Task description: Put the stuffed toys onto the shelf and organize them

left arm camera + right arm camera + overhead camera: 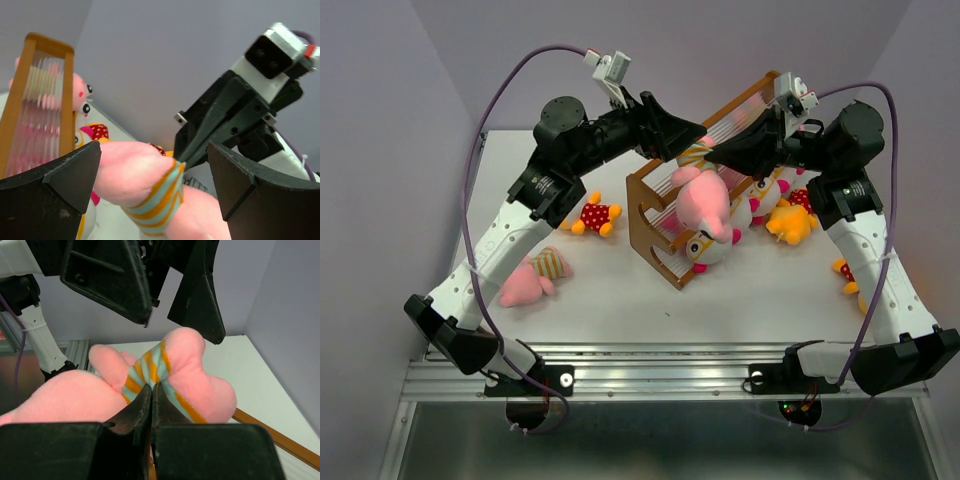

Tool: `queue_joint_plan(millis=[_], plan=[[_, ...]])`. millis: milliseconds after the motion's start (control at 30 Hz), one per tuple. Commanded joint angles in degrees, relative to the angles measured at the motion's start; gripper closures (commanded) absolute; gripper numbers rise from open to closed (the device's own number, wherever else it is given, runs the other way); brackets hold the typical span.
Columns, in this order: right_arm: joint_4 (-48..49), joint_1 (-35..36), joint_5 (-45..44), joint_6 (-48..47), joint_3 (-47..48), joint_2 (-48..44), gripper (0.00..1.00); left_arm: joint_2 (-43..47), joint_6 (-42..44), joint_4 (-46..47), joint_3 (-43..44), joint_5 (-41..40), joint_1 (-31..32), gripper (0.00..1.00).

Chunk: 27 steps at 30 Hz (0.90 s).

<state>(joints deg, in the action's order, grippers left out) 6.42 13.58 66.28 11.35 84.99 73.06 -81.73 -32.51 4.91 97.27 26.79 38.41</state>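
Currently the pink toy [190, 355] is pinched by the right fingers [132, 415], left fingers [70, 175] spread wide; it should be lowered level onto the shelf [642, 200].

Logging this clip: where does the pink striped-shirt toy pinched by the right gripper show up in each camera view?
Top external: the pink toy is at centre, overlapping the shelf.
Left wrist: lower centre, between the fingers of the open left gripper.
Right wrist: centre and lower left, filling much of the frame.
Shared landmark: the right gripper, shut on the toy's striped shirt, shows in all three.
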Motion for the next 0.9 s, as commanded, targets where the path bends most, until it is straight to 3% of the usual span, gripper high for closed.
queue_joint_plan(millis=[0,233,400,500,533,600,633,700,733,767,867], plan=[[2.11,0.48,0.25,-0.81,1.58,-1.86,0.99,0.52,-1.41,-4.46,3.71,-6.04,-0.71,0.02],[1.94,0.48,-0.10,-1.42,1.84,-1.51,0.99,0.17,-2.64,-8.07,4.33,-7.01,-1.06,0.09],[1.32,1.00,-0.71,-2.48,1.85,-0.99,0.99,0.43,-4.40,-6.14,3.54,-2.27,-1.06,0.19],[1.32,1.01,-1.42,-3.00,1.76,-0.46,0.99,0.44,-5.02,-5.35,3.36,0.37,-1.06,0.31],[0.88,1.53,-1.85,-3.27,1.84,-0.20,0.99,0.35,-5.28,-5.35,3.27,0.81,-1.06,0.43],[0.27,1.53,-2.21,-4.32,2.02,0.15,0.99,0.35,-5.89,-3.33,2.75,1.95,-0.97,0.52],[-0.87,2.06,-2.56,-4.85,2.11,0.59,0.99,0.26,-6.33,-2.72,2.48,2.48,-0.97,0.64],[-1.67,2.06,-2.82,-6.16,2.46,0.95,0.99,0.17,-7.82,-1.22,1.87,3.45,-1.15,0.74],[-2.54,2.06,-3.52,-6.60,2.55,0.95,0.99,0.08,-8.18,-0.87,1.87,3.54,-1.15,0.91],[-3.33,2.58,-4.05,-7.13,2.72,1.12,0.99,0.08,-8.62,-0.78,1.87,3.45,-1.41,1.00],[-8.59,2.59,-7.56,-9.41,5.35,2.44,0.81,0.96,-12.04,0.80,0.29,2.14,-3.43,1.00]])
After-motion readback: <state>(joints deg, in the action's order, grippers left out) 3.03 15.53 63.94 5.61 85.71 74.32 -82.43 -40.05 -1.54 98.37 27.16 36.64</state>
